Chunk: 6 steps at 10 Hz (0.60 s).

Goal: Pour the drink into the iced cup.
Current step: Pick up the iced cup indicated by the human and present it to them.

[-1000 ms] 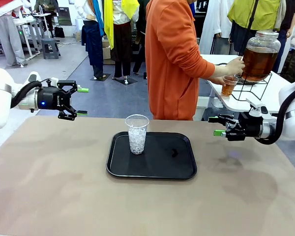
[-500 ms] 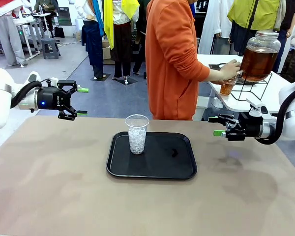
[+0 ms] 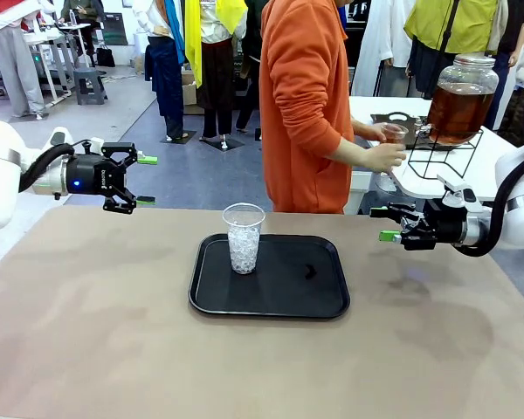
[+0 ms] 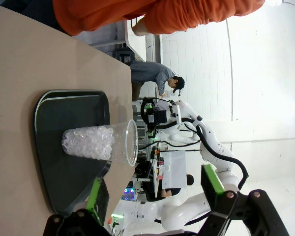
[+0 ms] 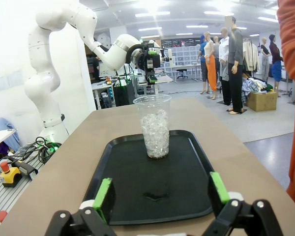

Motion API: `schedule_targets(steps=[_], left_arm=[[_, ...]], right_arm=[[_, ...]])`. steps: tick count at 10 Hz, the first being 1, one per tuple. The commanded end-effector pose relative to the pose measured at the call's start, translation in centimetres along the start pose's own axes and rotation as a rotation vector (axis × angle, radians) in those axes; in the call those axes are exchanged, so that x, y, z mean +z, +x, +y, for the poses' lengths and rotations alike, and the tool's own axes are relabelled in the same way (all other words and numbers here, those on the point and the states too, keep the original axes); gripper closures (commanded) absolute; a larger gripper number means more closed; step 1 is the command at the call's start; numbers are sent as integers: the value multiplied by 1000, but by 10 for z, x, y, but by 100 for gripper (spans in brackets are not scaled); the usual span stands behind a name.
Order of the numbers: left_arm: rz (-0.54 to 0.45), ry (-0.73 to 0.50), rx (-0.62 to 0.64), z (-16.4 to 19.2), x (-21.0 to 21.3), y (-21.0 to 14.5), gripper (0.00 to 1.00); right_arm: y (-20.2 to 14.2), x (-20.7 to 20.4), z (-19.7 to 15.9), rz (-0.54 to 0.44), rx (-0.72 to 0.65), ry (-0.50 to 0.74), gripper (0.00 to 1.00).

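The iced cup (image 3: 243, 237), clear plastic and about half full of ice, stands upright at the left of a black tray (image 3: 279, 301). The drink fills a large lidded glass jar (image 3: 460, 100) on a white side table behind. A person in orange holds a small cup of the drink (image 3: 395, 133) near the jar. My left gripper (image 3: 146, 180) hovers open above the table's far left edge. My right gripper (image 3: 382, 223) hovers open at the far right, pointing at the tray. The left wrist view has the iced cup (image 4: 101, 143) ahead of the open left gripper (image 4: 152, 194). The right wrist view has the iced cup (image 5: 155, 125) beyond the open right gripper (image 5: 160, 194).
A small dark wet spot (image 3: 308, 271) lies on the tray right of the cup. The jar rests on a black wire stand (image 3: 437, 157). Brown table surface (image 3: 87, 332) spreads around the tray. The person stands at the far edge, between the tray and the side table.
The person has drawn the small cup away from the jar's spigot. Both arms and the iced cup have stayed still.
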<state>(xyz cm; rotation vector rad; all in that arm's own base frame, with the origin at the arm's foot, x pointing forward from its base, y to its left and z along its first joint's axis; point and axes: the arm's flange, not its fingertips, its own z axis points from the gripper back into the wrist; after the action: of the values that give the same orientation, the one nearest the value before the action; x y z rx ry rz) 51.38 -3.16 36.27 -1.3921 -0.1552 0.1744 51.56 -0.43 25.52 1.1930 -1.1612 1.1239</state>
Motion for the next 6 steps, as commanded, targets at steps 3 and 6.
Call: schedule_targets(steps=[3,6], left_arm=[[-6,-4,-10,-1,0,0,0],[-6,-4,-10,-1,0,0,0]], right_arm=[[3,-2,-1,-4,-3,0,0],[3,-2,-1,-4,-3,0,0]])
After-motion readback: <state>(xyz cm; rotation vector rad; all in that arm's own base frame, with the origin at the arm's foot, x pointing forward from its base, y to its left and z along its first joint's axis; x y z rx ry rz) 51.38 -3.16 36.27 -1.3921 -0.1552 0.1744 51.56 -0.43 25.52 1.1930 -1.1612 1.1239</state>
